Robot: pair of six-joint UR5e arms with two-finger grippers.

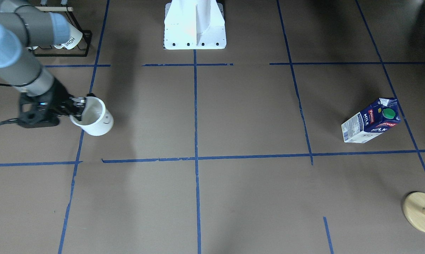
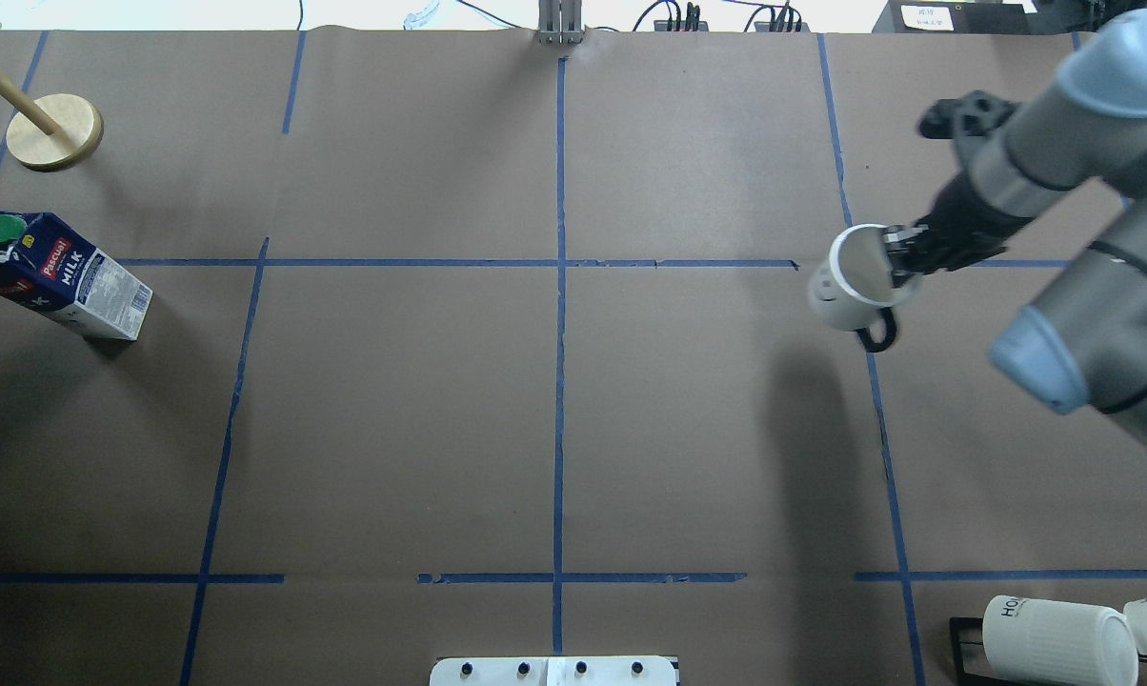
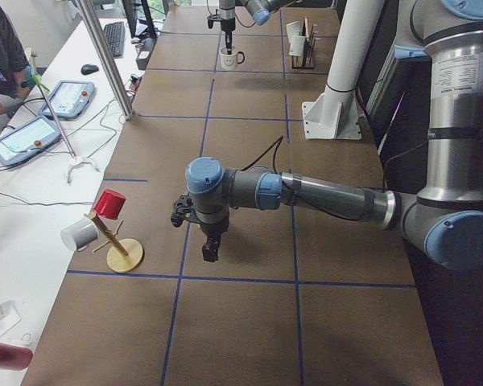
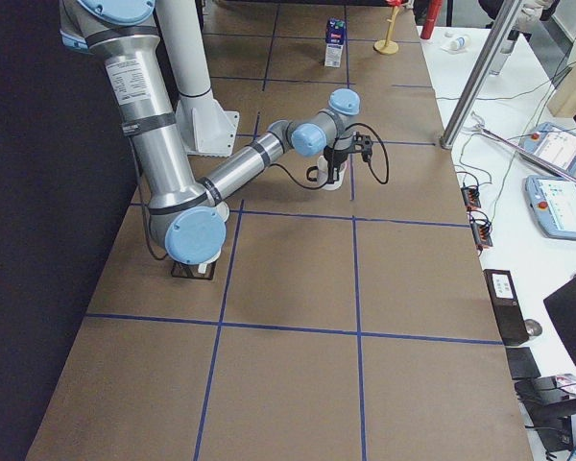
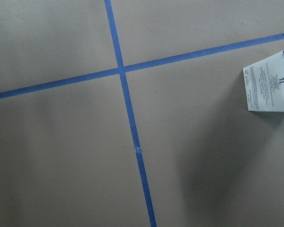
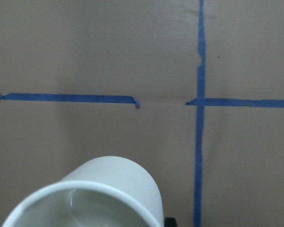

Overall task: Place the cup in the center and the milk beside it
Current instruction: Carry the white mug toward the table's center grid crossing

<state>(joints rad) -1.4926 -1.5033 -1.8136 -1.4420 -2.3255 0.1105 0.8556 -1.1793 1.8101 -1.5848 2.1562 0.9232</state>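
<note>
The white smiley cup (image 2: 845, 291) hangs from my right gripper (image 2: 893, 257), which is shut on its rim, at the table's right side; its black handle points toward the robot. The cup also shows in the front view (image 1: 94, 120) and the right wrist view (image 6: 90, 198). It does not touch the table. The milk (image 2: 59, 276) stands upright at the far left, also in the front view (image 1: 371, 121). My left gripper (image 3: 209, 245) hovers near it; I cannot tell whether it is open or shut. The center tape crossing (image 2: 560, 263) is bare.
A black rack with ribbed "HOME" mugs (image 2: 1050, 634) stands near the robot on the right. A wooden mug tree base (image 2: 54, 131) is at the far left corner beyond the milk. The white robot pedestal (image 1: 195, 24) is at the table's near edge.
</note>
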